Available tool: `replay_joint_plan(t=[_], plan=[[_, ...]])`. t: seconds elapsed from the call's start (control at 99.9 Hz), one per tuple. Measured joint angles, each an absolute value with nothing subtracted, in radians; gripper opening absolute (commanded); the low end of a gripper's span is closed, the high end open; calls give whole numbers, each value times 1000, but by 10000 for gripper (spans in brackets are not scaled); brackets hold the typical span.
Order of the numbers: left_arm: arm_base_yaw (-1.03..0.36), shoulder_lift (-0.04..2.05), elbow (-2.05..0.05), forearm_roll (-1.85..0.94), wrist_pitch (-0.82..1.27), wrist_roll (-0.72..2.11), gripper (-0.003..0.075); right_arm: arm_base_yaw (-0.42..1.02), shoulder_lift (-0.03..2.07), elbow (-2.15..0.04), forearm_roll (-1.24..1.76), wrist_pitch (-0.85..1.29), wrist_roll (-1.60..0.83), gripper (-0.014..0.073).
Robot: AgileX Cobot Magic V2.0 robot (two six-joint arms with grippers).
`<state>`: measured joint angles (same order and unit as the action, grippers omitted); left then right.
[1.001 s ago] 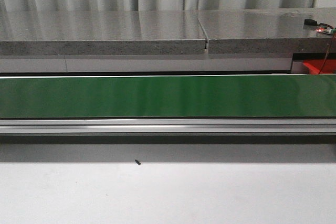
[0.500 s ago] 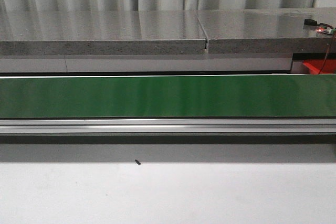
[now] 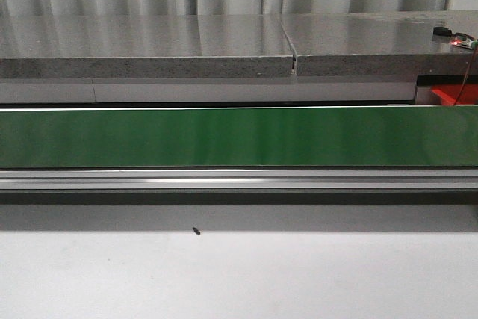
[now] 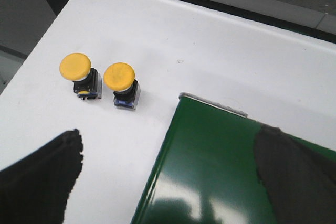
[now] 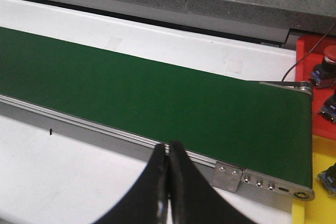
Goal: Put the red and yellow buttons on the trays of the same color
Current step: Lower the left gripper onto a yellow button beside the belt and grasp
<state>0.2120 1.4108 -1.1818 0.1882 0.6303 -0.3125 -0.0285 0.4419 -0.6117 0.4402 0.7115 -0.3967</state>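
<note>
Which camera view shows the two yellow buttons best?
The left wrist view. There the two yellow buttons stand upright side by side on the white table, next to the end of the green belt. The front view and the right wrist view show the belt but neither of these buttons.

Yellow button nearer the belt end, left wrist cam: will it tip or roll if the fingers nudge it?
The yellow button carries a wide mushroom cap over a narrower, boxy base, so it looks top-heavy; a push high on the cap would likely tip it. The squarish base probably stops free rolling. On the smooth white table it may slide instead, possibly into the second yellow button close beside it.
</note>
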Motion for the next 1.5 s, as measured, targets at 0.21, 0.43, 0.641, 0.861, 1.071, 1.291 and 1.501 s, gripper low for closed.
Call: replay_joint_plan(t=[0.21,0.43,0.641,0.861,1.071,1.291,1.501], plan=[[255,1640,-1330,184,624,-312,640,-29,442,-612,440,712,-397,-68],[310,1801,-1421,198,624,-312,640,-29,442,-612,440,712,-397,-68],[338,1897,-1454,221,597,-312,640,-29,442,-612,440,712,-397,-68],[338,1962,-1461,232,569,-312,640,-29,442,-612,440,712,-397,-68],[338,1990,-1468,232,535,-312,640,-29,442,-612,440,712,-397,-68],[338,2030,-1499,232,529,-312,640,-29,442,-612,440,712,-397,-68],[338,2032,-1507,232,501,-312,640,-29,442,-612,440,712,-397,-68]])
